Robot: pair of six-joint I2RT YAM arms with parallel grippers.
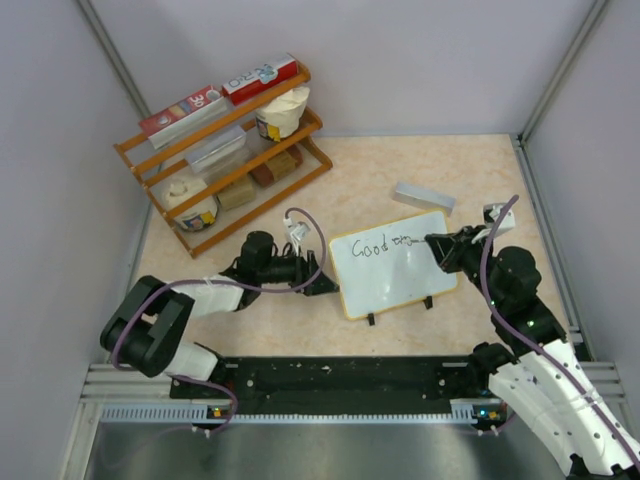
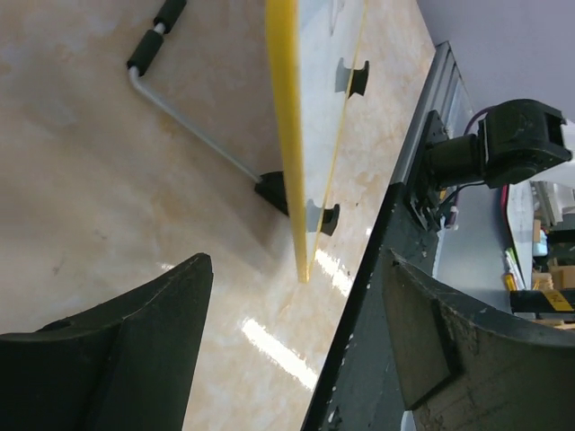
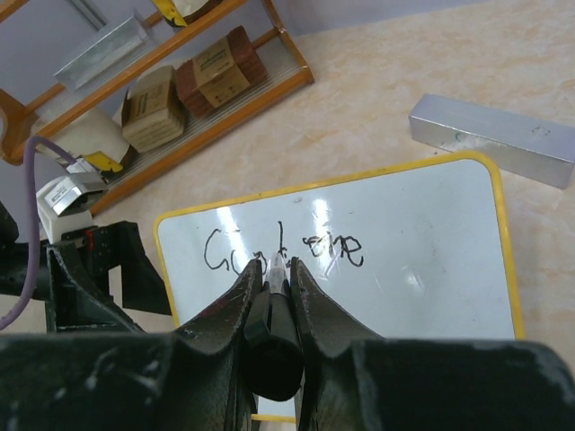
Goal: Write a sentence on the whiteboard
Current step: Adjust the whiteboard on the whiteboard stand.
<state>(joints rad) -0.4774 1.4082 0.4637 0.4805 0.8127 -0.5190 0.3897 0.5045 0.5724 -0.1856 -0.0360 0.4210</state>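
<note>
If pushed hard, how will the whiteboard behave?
Probably stiff: the whiteboard is a flat framed panel. Likely light and apt to slide or tip, since it rests on two small feet and the open left pincer is not bracing it.

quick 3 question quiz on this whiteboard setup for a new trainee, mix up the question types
1. True or false: the left gripper is clamped shut on the edge of the whiteboard.
2. What is between the fingers of the right gripper? A) a black marker B) an eraser C) nothing
3. What is the first word of the lettering on the board?

Key
1. False. Its jaws stand wide open beside the board's left edge, with nothing held.
2. A. The marker's tip points at the writing.
3. Good.
</note>
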